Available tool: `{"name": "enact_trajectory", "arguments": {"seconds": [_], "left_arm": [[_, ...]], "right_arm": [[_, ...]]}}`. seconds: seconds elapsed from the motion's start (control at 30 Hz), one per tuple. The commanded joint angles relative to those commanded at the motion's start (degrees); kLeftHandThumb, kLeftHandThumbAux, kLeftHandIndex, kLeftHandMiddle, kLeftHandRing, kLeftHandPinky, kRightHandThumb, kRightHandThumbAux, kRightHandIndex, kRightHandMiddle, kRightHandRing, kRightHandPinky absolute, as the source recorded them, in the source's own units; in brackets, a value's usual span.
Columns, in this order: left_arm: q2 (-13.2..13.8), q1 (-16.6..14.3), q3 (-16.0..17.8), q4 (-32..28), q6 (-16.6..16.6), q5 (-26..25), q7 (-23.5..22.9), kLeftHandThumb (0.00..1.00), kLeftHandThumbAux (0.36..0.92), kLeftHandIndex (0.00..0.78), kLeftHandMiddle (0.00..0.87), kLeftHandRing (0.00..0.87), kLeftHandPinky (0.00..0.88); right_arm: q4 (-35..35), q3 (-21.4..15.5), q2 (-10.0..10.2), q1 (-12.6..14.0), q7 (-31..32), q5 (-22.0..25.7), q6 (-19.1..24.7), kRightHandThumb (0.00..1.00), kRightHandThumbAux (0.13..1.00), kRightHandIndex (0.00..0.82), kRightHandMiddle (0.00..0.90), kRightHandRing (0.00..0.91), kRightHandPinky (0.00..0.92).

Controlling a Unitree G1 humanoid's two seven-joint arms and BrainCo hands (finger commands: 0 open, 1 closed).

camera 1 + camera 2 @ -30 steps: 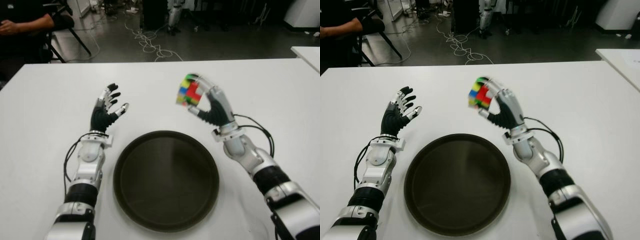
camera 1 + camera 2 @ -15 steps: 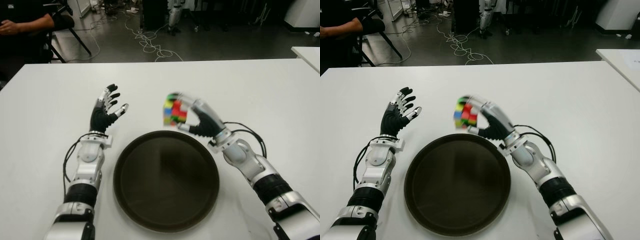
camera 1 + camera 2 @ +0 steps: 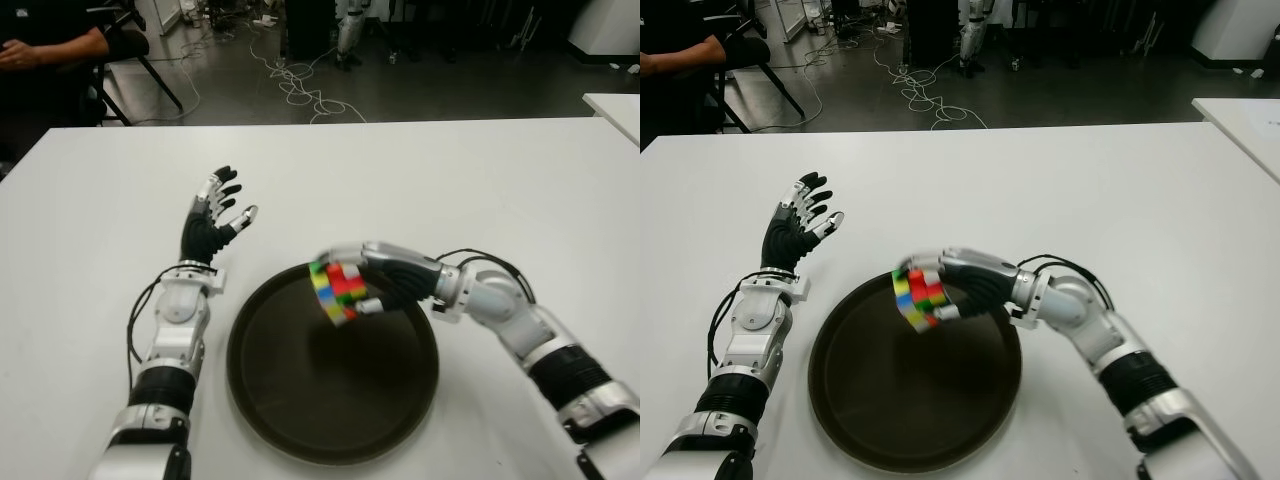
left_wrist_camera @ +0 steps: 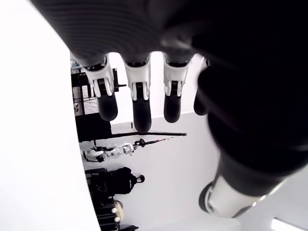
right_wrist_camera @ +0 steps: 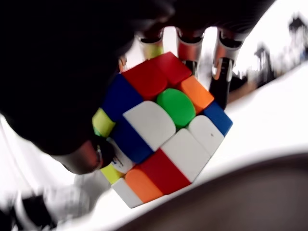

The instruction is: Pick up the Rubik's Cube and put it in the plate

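Note:
My right hand [image 3: 372,285] grips the Rubik's Cube [image 3: 338,290], a scrambled cube of red, yellow, green, blue and white stickers. It hangs tilted just above the far rim of the dark round plate [image 3: 330,395]. In the right wrist view the cube [image 5: 161,125] fills the frame, with my fingers [image 5: 187,45] behind it and my thumb at its left side; the plate's dark rim [image 5: 231,197] lies below. My left hand [image 3: 212,220] stands left of the plate with its fingers [image 4: 137,96] spread and nothing in them.
The white table [image 3: 90,220] stretches around the plate. A second white table [image 3: 615,105] shows at the far right. A seated person's arm [image 3: 50,45] is at the far left beyond the table, and cables [image 3: 300,85] lie on the floor.
My right hand has carried the cube down and to the left, from beside the plate's far right to over its far rim, turning palm-down. The left hand has stayed put.

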Motion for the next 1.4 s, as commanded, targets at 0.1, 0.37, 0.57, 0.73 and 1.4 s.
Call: {"name": "enact_trajectory", "arguments": {"seconds": [0.1, 0.37, 0.57, 0.73, 1.4], "left_arm": [[0.0, 0.0, 0.0, 0.1, -0.2, 0.2, 0.3, 0.083, 0.798, 0.121, 0.148, 0.135, 0.123], [0.3, 0.0, -0.1, 0.2, 0.3, 0.9, 0.9, 0.086, 0.789, 0.128, 0.147, 0.134, 0.122], [0.5, -0.1, -0.2, 0.4, 0.5, 1.1, 1.0, 0.075, 0.775, 0.125, 0.145, 0.136, 0.126], [0.5, -0.2, -0.1, 0.7, 0.1, 1.1, 1.0, 0.071, 0.785, 0.12, 0.145, 0.138, 0.127], [0.3, -0.2, 0.3, 0.9, 0.0, -0.3, -0.4, 0.078, 0.814, 0.111, 0.142, 0.137, 0.132]], "right_arm": [[-1.7, -0.4, -0.3, 0.2, 2.5, 0.1, 2.2, 0.829, 0.695, 0.377, 0.545, 0.617, 0.605], [-3.8, -2.0, 0.3, 0.8, 5.2, 1.4, 5.1, 0.828, 0.696, 0.376, 0.545, 0.619, 0.615], [-3.0, -2.9, 1.4, 1.0, 5.2, 2.1, 4.7, 0.827, 0.696, 0.376, 0.537, 0.61, 0.612], [-1.7, -3.8, 2.8, 1.3, 5.2, 4.0, 3.3, 0.828, 0.695, 0.384, 0.506, 0.525, 0.521], [2.2, -7.0, 6.6, 1.0, 14.8, 13.9, 8.5, 0.004, 0.434, 0.001, 0.001, 0.001, 0.001]]}}
